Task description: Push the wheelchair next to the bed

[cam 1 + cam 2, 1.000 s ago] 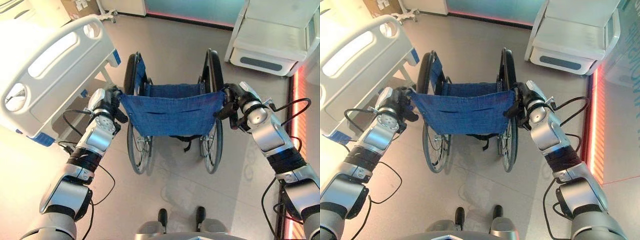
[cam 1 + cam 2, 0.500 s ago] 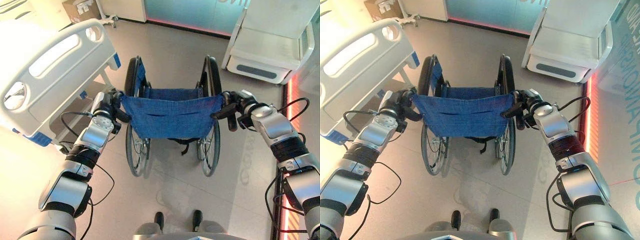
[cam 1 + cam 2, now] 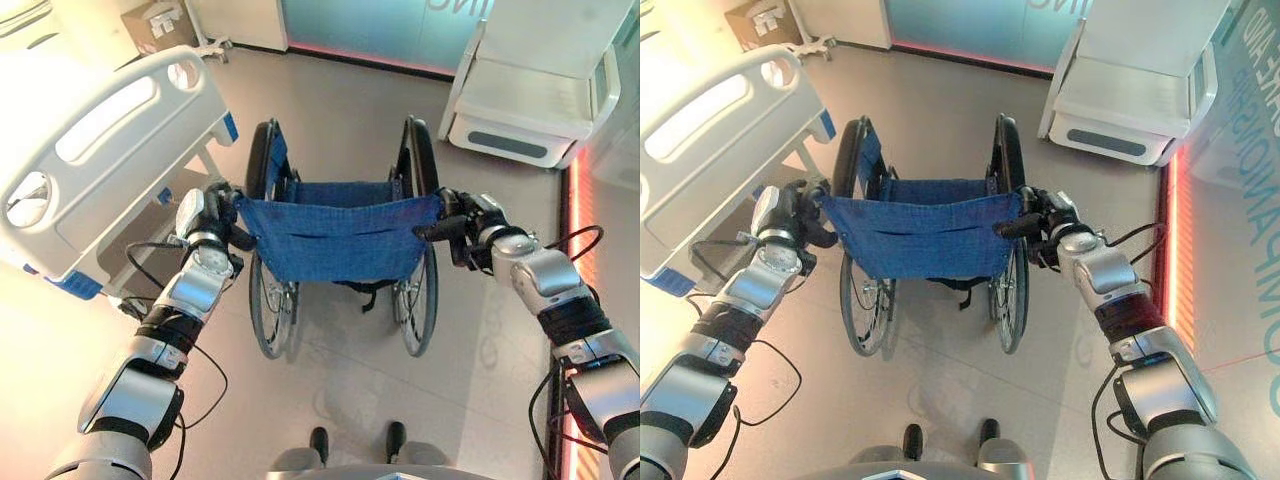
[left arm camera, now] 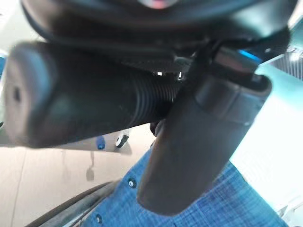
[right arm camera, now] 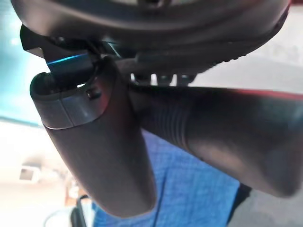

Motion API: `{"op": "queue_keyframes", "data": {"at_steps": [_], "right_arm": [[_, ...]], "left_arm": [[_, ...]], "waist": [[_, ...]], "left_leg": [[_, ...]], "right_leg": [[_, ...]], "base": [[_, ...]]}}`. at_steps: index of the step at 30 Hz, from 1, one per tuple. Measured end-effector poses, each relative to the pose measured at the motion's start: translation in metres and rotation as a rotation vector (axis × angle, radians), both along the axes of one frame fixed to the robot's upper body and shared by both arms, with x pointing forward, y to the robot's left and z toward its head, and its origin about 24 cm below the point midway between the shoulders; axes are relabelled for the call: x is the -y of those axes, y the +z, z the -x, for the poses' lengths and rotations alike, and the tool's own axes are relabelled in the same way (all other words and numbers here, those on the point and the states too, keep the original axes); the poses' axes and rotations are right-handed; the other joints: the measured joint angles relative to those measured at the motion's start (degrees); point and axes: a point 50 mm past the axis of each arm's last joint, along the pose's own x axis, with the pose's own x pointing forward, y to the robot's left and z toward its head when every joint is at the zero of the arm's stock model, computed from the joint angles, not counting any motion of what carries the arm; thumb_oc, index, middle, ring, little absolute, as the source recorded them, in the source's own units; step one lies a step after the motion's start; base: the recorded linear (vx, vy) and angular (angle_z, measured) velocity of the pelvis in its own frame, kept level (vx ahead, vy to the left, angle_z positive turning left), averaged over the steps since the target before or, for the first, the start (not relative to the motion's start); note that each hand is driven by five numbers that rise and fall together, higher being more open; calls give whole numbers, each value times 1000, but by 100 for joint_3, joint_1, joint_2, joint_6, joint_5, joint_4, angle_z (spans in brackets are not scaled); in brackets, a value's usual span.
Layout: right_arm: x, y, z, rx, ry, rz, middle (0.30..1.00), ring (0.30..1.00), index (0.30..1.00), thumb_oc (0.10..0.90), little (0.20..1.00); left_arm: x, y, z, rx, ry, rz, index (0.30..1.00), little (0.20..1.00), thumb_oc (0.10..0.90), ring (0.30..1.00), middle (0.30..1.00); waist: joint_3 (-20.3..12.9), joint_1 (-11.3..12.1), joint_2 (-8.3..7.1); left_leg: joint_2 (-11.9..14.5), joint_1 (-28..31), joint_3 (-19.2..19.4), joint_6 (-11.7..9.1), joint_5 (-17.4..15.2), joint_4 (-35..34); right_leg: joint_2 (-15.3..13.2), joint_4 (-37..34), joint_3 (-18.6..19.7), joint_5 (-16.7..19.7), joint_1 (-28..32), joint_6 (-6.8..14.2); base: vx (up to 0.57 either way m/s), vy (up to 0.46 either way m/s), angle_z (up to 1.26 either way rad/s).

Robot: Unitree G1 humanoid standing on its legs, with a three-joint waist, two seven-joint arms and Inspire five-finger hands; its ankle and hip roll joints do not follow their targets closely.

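Grey-beige smooth floor (image 3: 350, 120) runs through the room, with a teal wall panel (image 3: 370, 25) and a pink-lit strip at its foot along the far side, and a red glowing strip (image 3: 573, 200) along the right edge.

White hospital bed with a moulded plastic end board and oval cut-outs (image 3: 95, 170) takes up the far left; blue corner bumpers show at its near and far corners. White boxy bed-like unit with a dark grey slot in its front (image 3: 530, 95) stands at the far right, well apart from the bed. Brown cardboard box (image 3: 155, 22) sits on the floor at the far left, behind the bed.

Folding wheelchair with a blue woven fabric backrest, blue seat and large black spoked wheels (image 3: 340, 235) stands mid-floor, between the bed and the white unit, its back towards the robot. Its left wheel is near the bed's end board, not touching.

Left hand (image 3: 205, 215) is at the chair's left black ribbed push handle (image 4: 85, 101); in the left wrist view the thumb (image 4: 203, 142) is straight and open beside the handle, not gripping it yet. Right hand (image 3: 478, 228) is at the right black ribbed push handle (image 5: 213, 137); in the right wrist view the thumb (image 5: 99, 151) sticks out straight past that handle, not closed round it yet.
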Motion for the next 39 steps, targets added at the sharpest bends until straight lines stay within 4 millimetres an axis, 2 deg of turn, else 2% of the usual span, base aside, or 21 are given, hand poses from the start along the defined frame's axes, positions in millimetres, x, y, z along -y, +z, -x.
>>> {"op": "queue_keyframes", "data": {"at_steps": [8, 9, 11, 16, 17, 18, 20, 21, 22, 23, 24, 25, 26, 27, 39], "right_arm": [[0, 2, 3, -29, 77, 106, 900, 900, 900, 800, 900], [0, 2, 3, -40, 83, 106, 900, 900, 900, 800, 900], [1, 1, 3, -57, 94, 131, 900, 900, 900, 800, 900], [6, -3, 1, -122, 94, 143, 900, 900, 900, 800, 900], [6, -4, -1, -133, 95, 150, 900, 900, 900, 800, 900], [5, -5, -1, -141, 97, 155, 900, 900, 900, 800, 900], [4, -6, -4, -158, 89, 149, 900, 900, 900, 800, 900], [4, -7, -5, -164, 88, 149, 900, 900, 900, 800, 900], [4, -7, -6, -176, 88, 145, 900, 900, 900, 800, 900], [4, -7, -7, -183, 89, 143, 900, 900, 900, 800, 900], [5, -7, -7, -188, 89, 142, 900, 900, 900, 800, 900], [6, -7, -8, -200, 88, 140, 580, 580, 580, 587, 580], [6, -7, -9, -206, 89, 137, 469, 469, 469, 513, 469], [6, -8, -10, -211, 88, 133, 300, 300, 300, 400, 300], [2, -10, -13, -193, 25, 75, 300, 300, 300, 400, 300]], "left_arm": [[-1, -6, 5, 3, -2, -38, 900, 900, 800, 900, 900], [-1, -7, 6, -3, -5, -37, 851, 851, 767, 851, 851], [-1, -9, 6, -14, -10, -32, 846, 846, 764, 846, 846], [0, -11, 5, -44, -31, -20, 853, 853, 769, 853, 853], [0, -12, 5, -51, -33, -17, 900, 900, 800, 900, 900], [-1, -12, 5, -55, -34, -16, 900, 900, 800, 900, 900], [-1, -12, 3, -72, -36, -11, 815, 815, 744, 815, 815], [-1, -12, 3, -76, -38, -9, 749, 749, 700, 749, 749], [-2, -12, 2, -89, -39, -6, 535, 535, 557, 535, 535], [-1, -11, 1, -98, -42, -7, 535, 535, 557, 535, 535], [0, -11, 0, -106, -47, -10, 356, 356, 438, 356, 356], [0, -11, -1, -121, -51, -10, 300, 300, 400, 300, 300], [0, -11, -2, -123, -48, -10, 300, 300, 400, 300, 300], [0, -12, -2, -121, -37, -12, 300, 300, 400, 300, 300], [4, -15, -5, -117, -9, -22, 300, 300, 400, 300, 300]], "waist": [[-30, 4, 16], [-50, 5, 11], [-84, 16, 0], [-154, 53, -44], [-160, 52, -54], [-167, 52, -61], [-185, 52, -89], [-188, 52, -94], [-192, 52, -100], [-195, 55, -105], [-199, 61, -110], [-212, 71, -113], [-219, 71, -115], [-226, 71, -116], [-258, 68, -113]], "left_leg": [[4, 17, 15, 1, 0, -18], [4, 17, 15, 1, 0, -18], [4, 18, 15, 1, 0, -18], [4, 19, 17, 1, 1, -17], [4, 30, 18, 1, 0, -17], [5, 29, 17, 1, 0, -16], [8, 31, 16, 0, 0, -5], [8, 30, 16, 0, 1, -4], [6, 30, 17, 0, 0, 3], [5, 28, 17, 0, 0, 5], [5, 26, 16, 0, 0, 9], [5, 21, 15, 0, 0, 16], [6, 20, 15, 0, 0, 16], [6, 20, 15, 0, 0, 17], [4, 14, 6, 0, 0, 25]], "right_leg": [[4, 0, 14, 0, 0, 0], [4, 0, 15, 0, 0, 0], [4, 0, 15, 0, 4, 0], [3, 1, 14, 0, 25, 1], [2, 0, 14, 0, 37, 1], [2, 0, 13, 0, 38, 1], [5, 0, 10, 0, 47, 1], [4, 0, 10, 0, 47, 1], [1, 0, 9, 0, 50, 1], [1, 1, 8, 1, 51, 2], [0, 1, 6, 1, 51, 2], [0, 1, 4, 1, 51, 2], [0, 1, 2, 1, 50, 2], [0, 1, 1, 1, 51, 2], [-4, 2, -6, 1, 53, 2]], "base": [[0, 0, 0], [0, 0, 0], [0, 0, 0], [0, 0, 0], [0, 0, 0], [0, 0, 0], [0, 0, 0], [0, 0, 0], [0, 0, 0], [0, 0, 0], [0, 0, 0], [0, 0, 0], [0, 0, 0], [0, 0, 0], [0, 0, 0]]}}
